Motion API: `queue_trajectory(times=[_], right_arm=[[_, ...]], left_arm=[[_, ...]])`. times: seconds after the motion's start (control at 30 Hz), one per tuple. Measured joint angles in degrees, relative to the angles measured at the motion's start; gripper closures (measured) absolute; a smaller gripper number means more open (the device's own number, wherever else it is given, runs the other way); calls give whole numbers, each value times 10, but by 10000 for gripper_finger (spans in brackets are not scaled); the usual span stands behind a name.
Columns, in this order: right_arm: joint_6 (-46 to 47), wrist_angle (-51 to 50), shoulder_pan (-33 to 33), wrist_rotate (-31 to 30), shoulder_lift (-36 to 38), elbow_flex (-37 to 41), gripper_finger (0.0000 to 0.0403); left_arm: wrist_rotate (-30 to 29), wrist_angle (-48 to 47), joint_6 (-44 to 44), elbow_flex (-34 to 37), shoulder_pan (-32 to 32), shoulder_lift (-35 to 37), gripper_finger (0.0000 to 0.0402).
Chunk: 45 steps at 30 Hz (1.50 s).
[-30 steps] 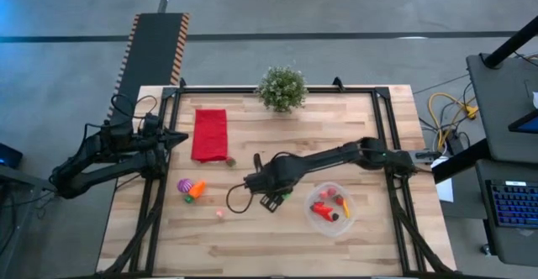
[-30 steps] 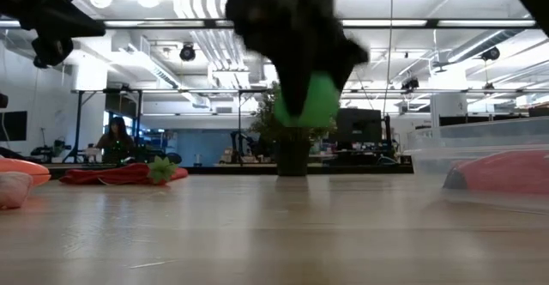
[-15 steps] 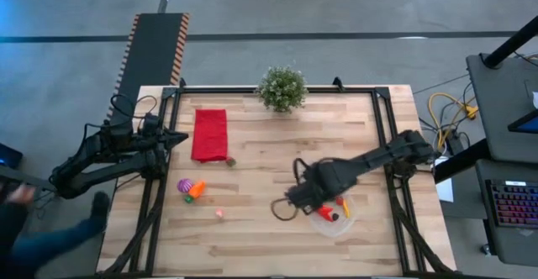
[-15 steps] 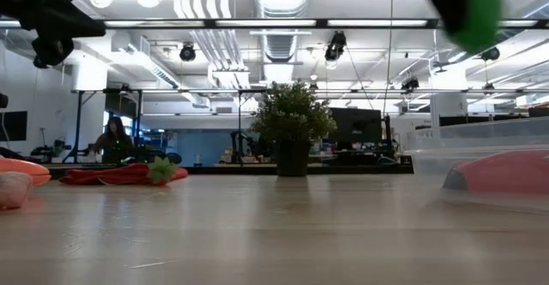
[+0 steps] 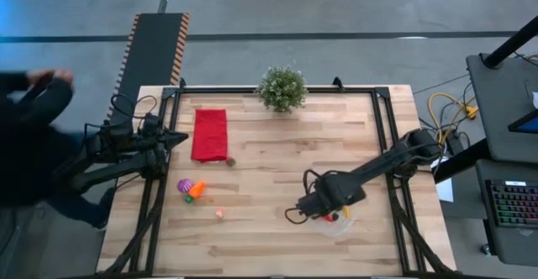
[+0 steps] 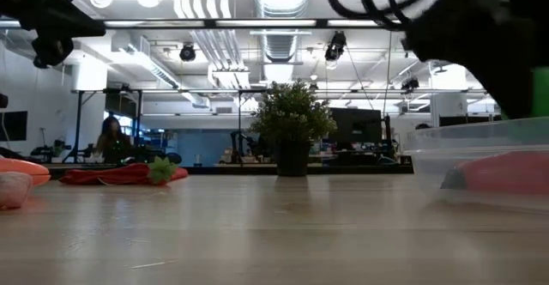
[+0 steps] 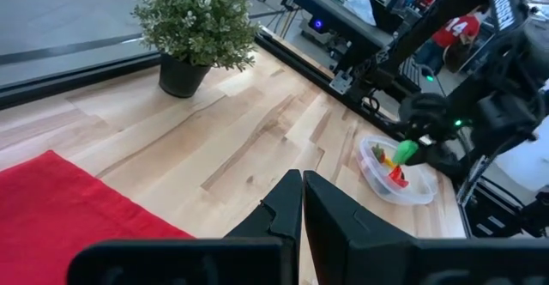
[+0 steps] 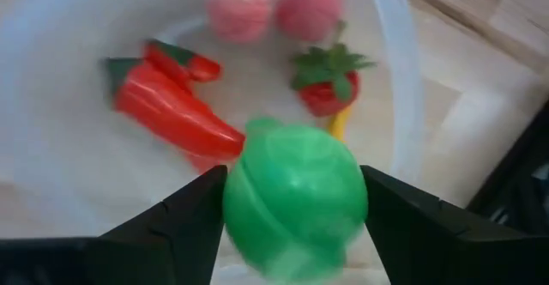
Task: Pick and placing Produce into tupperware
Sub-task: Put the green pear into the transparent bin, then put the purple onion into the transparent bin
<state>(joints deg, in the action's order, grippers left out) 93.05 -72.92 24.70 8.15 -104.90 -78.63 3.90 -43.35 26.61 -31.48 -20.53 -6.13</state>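
My right gripper (image 5: 324, 210) hangs over the tupperware (image 5: 346, 222), a round clear bowl near the table's right near part, and is shut on a round green produce piece (image 8: 296, 201). A red pepper (image 8: 167, 100), a strawberry (image 8: 330, 83) and pink pieces lie in the bowl. The left wrist view also shows the green piece (image 7: 405, 152) above the bowl (image 7: 420, 191). On the table's left lie a purple and an orange piece (image 5: 190, 187) and a small pink one (image 5: 220, 214). My left gripper (image 7: 301, 201) waits shut at the table's left edge. My right gripper pinches the green piece by its two opposite sides (image 8: 236, 203), one dark finger (image 8: 184, 221) on each. The fingers come from above, pointing down. The piece is lifted clear, over the inside of the tupperware.
A potted plant (image 5: 282, 87) stands at the far edge and a red folded cloth (image 5: 210, 134) lies far left, with a small piece (image 5: 230, 161) at its near corner. Black frame rails run along the table's sides. A person (image 5: 34, 136) stands beyond the left edge.
My right gripper has carried the green piece from the table's middle toward the right and near edge, and has come over the tupperware, staying shut on it. A person has come closer at the left side.
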Motion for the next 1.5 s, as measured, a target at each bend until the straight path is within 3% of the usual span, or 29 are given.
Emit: queue_trajectory(times=[0.27,0.43,0.6,0.73,0.9,1.07,1.4,1.5], right_arm=[[-4,21,0,42,7,70,132],[9,33,-2,13,7,44,113],[-5,51,-29,-88,7,-44,108],[-136,160,-80,-139,-2,-102,109],[-304,261,-166,-86,-67,-148,117],[-418,265,-222,-57,-173,-244,122],[-593,165,-255,-58,-370,-543,125],[-612,208,-264,-63,-390,-551,128]], left_arm=[[0,0,1,0,0,0,402],[0,0,1,0,0,0,402],[0,8,2,0,0,0,402],[0,28,1,0,0,0,402],[1,20,3,0,0,0,402],[3,20,27,0,0,0,402],[36,19,31,0,0,0,402],[35,19,31,0,0,0,402]])
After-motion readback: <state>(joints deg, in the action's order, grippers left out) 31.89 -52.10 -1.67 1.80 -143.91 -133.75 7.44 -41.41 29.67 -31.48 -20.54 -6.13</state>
